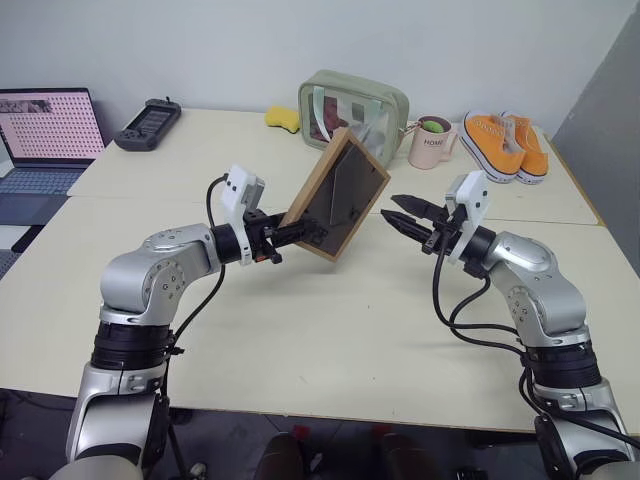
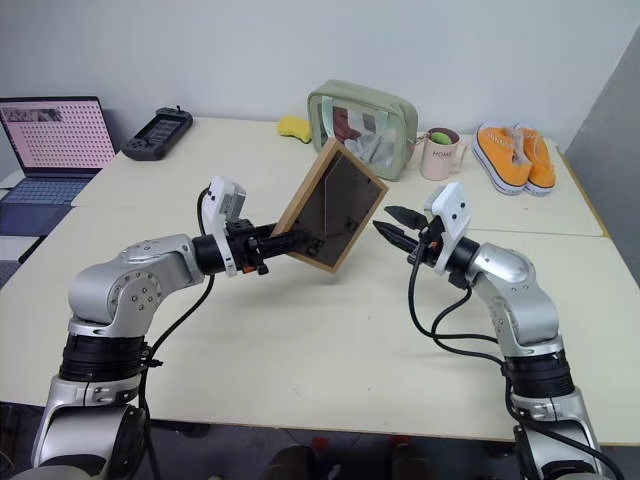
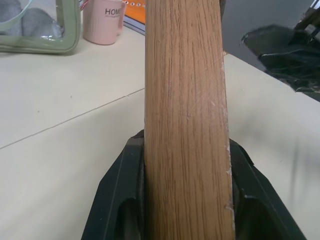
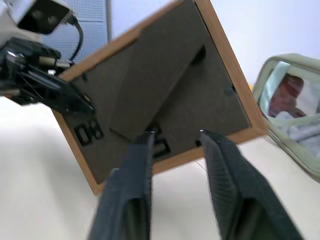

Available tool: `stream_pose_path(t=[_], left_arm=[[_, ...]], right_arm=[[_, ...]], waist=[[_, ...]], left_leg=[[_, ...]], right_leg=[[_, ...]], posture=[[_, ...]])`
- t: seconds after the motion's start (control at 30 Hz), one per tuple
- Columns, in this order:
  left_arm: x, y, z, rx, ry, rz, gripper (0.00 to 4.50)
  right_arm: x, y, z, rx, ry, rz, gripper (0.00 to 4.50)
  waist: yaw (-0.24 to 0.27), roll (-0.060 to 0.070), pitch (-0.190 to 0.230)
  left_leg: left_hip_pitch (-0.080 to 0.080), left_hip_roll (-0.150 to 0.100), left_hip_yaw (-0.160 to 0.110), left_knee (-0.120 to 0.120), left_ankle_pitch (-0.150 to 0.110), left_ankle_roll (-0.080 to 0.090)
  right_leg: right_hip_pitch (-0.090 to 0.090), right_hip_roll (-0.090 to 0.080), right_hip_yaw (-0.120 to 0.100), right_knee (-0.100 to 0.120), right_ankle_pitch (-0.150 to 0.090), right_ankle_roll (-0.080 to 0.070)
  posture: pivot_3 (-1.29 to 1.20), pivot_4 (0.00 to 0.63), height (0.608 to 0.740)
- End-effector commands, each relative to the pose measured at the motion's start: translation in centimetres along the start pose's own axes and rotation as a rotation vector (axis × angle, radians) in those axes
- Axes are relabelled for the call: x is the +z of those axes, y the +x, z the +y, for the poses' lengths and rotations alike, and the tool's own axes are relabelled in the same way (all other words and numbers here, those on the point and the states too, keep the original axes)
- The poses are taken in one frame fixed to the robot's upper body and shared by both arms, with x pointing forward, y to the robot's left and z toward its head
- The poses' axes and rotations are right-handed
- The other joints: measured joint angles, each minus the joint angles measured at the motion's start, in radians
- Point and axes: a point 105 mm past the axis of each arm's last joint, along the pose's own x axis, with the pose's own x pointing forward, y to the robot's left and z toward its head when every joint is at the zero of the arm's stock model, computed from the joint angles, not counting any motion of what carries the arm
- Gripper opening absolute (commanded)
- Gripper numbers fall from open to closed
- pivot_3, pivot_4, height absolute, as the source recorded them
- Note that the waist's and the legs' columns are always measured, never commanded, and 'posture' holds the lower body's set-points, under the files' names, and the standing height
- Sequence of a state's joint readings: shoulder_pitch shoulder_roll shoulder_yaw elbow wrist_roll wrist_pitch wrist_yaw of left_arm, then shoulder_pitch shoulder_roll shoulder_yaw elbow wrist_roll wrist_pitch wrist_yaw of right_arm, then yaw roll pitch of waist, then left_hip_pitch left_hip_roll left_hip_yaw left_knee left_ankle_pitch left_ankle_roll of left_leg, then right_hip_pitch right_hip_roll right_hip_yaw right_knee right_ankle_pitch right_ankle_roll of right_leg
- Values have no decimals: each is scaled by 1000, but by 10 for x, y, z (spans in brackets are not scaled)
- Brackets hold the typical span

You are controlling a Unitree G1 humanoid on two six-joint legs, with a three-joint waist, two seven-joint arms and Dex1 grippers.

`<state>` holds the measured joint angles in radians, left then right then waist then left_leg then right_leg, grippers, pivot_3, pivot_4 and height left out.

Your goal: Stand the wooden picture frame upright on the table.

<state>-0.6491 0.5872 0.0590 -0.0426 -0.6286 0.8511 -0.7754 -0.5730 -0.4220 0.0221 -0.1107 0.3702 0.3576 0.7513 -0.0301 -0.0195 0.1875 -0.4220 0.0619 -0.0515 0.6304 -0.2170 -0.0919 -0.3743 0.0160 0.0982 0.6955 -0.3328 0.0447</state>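
My left gripper [image 1: 300,232] holds the small light-wood picture frame [image 1: 338,192] tilted above the cream-beige counter [image 1: 300,330], jaws clamped on its edge. My right gripper [image 1: 398,214] hovers just beside, jaws apart, seemingly untouching.

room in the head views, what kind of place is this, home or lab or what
Probably an office or lab workroom, not clearly a home: a plain cream table against a bare wall, an open laptop at its far left, and test props such as orange sneakers and a pink mug.
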Motion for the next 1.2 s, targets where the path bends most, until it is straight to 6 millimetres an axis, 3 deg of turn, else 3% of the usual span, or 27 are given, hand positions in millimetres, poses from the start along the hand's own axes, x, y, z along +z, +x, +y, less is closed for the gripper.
stream_pose_path(t=[0.03, 0.37, 0.67, 0.93, 1.2], left_arm=[[19, -6, -19, -85, 24, -55, 1295], [15, 0, -44, -181, 18, -27, 1295], [13, 1, -28, -123, 2, -29, 1295], [15, 8, -1, -56, -24, -39, 1295], [29, 16, -5, -95, -47, -70, 1295]], right_arm=[[21, 11, 5, 19, -34, -64, 1918], [18, 22, 17, 105, 33, -80, 1918], [29, 22, 21, 114, 39, -110, 1918], [38, 12, 29, 101, 44, -126, 1918], [27, 8, 28, 75, 15, -71, 1918]], waist=[[-2, 0, 0], [-3, 0, 0], [-2, 0, 0], [0, 0, 0], [-2, 0, 0]], left_leg=[[0, 0, 0, 0, 0, 0], [0, 1, 0, 0, 0, 0], [0, 0, 0, 0, 0, 0], [0, 0, -1, 0, 0, 0], [0, 0, -1, 0, 0, 0]], right_leg=[[0, 0, 0, 0, 0, 0], [-1, 0, 0, 1, 0, 0], [-1, 0, -1, 2, 0, 0], [-1, 0, -1, 2, 0, 0], [-1, 0, -1, 2, 0, 0]], posture=[[0, 150, 740], [0, 150, 740], [0, 150, 740], [0, 150, 740], [0, 150, 740]])
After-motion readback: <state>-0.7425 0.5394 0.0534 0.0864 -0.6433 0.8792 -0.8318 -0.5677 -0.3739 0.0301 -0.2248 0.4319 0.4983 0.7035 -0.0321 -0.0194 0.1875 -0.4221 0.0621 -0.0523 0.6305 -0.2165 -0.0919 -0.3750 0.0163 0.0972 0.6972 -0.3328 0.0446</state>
